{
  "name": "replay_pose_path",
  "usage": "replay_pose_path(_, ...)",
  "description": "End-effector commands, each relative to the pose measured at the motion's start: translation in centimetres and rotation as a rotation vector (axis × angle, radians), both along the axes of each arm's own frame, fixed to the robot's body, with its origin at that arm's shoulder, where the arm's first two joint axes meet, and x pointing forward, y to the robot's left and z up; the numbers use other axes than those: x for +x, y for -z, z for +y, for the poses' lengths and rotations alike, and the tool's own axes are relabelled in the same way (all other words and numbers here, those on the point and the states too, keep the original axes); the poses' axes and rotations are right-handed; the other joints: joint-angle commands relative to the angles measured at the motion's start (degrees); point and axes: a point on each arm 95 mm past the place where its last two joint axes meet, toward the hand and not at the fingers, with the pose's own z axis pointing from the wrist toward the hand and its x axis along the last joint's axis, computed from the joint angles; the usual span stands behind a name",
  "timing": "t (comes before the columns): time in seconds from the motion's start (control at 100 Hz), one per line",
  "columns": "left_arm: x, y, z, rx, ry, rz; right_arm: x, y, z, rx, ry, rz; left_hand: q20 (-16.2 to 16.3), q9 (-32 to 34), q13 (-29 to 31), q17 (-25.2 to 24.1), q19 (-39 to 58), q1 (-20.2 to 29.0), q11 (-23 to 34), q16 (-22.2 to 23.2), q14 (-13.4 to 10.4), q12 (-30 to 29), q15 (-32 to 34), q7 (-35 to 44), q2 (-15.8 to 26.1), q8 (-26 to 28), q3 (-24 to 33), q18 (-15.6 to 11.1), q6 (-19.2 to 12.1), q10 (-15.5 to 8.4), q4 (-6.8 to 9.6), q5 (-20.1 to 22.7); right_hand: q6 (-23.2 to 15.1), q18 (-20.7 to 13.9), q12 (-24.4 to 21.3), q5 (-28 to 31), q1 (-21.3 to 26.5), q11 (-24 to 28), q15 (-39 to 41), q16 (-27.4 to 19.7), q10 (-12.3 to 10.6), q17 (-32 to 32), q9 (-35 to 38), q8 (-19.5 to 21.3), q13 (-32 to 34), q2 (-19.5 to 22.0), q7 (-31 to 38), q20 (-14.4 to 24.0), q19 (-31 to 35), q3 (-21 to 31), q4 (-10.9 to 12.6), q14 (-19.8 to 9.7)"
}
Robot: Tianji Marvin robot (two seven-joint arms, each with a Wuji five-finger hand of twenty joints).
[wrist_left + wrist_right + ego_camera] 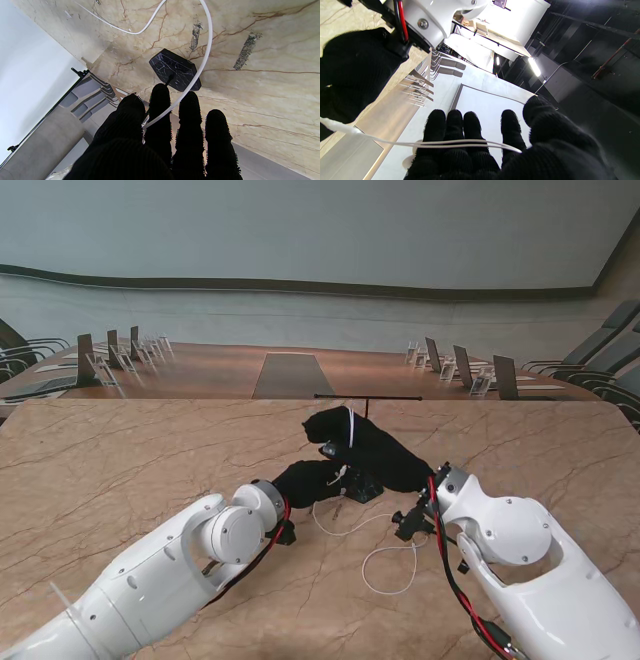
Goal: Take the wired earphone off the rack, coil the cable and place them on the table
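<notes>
Both gloved hands meet over the middle of the marble tabletop (120, 470). The white cable (390, 565) runs across the right hand's (365, 445) fingers (455, 125), which lie side by side with the thumb apart, wrapped at least twice. The left hand (310, 480) pinches the same cable between thumb and fingers (160, 105). Slack cable lies looped on the tabletop nearer the robot. The rack's black base (175, 70) stands just past the left fingertips. The earbuds cannot be made out.

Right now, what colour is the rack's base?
Black with thin white marble veins, on the base; the left wrist view shows it best.
</notes>
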Motion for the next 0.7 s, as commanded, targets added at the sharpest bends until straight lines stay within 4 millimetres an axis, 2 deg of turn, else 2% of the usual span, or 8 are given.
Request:
replay_pose_path(0.0,0.4,-0.1,0.1,0.000,-0.004,-0.008,-0.6,0.2,0.2,0.001,-0.012,0.004,-0.2,0.0,0.9,0.0,0.8,4.0,2.2,0.1,-0.7,-0.8,1.2,0.6,2.4,0.6,-0.8,0.4,-1.5,-1.0,-1.41,0.5,-1.4,-1.2,-0.2,-0.6,3.0,0.0,0.2,0.0,0.0,0.6,1.5,0.6,1.0,3.4,1.0,-0.8,0.3,-0.5,1.1,0.3)
replay_pose_path(0.19,1.3,-0.4,0.9,0.010,-0.022,-0.029,-1.4,0.7,0.1,-0.003,-0.027,0.016,0.0,0.4,1.5,0.2,1.5,4.0,3.8,0.5,-0.3,-1.4,2.0,0.1,2.4,0.7,-1.2,0.7,-1.1,-0.6,-1.41,0.8,-1.4,-0.7,-0.1,-0.5,3.1,0.1,0.5,0.1,0.3,1.6,2.5,0.8,2.1,3.4,1.5,-0.6,0.6,-0.5,1.1,0.8)
replay_pose_path(0.69,2.1,-1.4,2.8,0.045,-0.047,-0.080,-3.1,2.9,-0.4,-0.013,-0.084,0.132,0.2,1.2,2.6,1.0,3.0,4.0,5.9,1.1,0.4,-2.4,3.4,-1.0,2.3,0.9,-1.8,1.3,-0.7,-0.2,-1.39,1.6,-1.4,-0.8,-0.2,-0.7,3.0,-0.4,0.1,0.0,0.2,1.5,2.6,0.9,2.0,3.7,1.7,-0.7,0.2,-0.8,1.1,0.7)
